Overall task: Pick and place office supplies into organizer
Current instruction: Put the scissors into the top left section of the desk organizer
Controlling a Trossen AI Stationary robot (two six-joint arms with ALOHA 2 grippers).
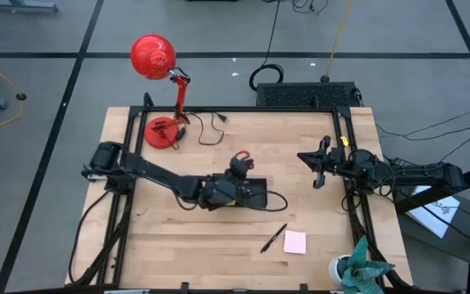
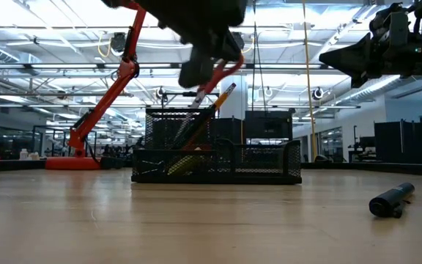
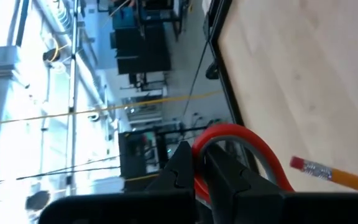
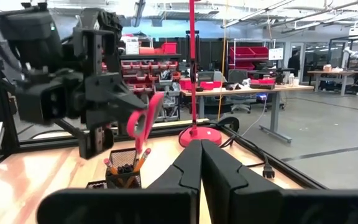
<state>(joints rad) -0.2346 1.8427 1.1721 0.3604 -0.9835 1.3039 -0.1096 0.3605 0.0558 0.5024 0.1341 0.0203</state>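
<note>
At the middle of the table you have the organizer [image 1: 253,193], a black mesh tray with a taller cup section, mostly covered in your high view by the left arm. Over that cup the left gripper [image 3: 199,163] is clamped on the red handle loop of the scissors [image 1: 241,160], its fingers nearly together with only the handle between them. From the right wrist view the scissors hang tilted from that gripper above the cup. Two orange pencils [image 4: 143,159] stand in that cup, erasers up and leaning; one pencil's eraser end shows just beside the scissor handle in the left wrist view. Toward the near right of the table a black pen [image 1: 273,238] lies on the wood, with the pink sticky-note pad [image 1: 294,242] just beside it but apart. Your right gripper [image 1: 316,167] waits over the table's right side, raised, fingers pressed together on nothing. Behind the organizer, at the far left, stands the red desk lamp [image 1: 163,90].
</note>
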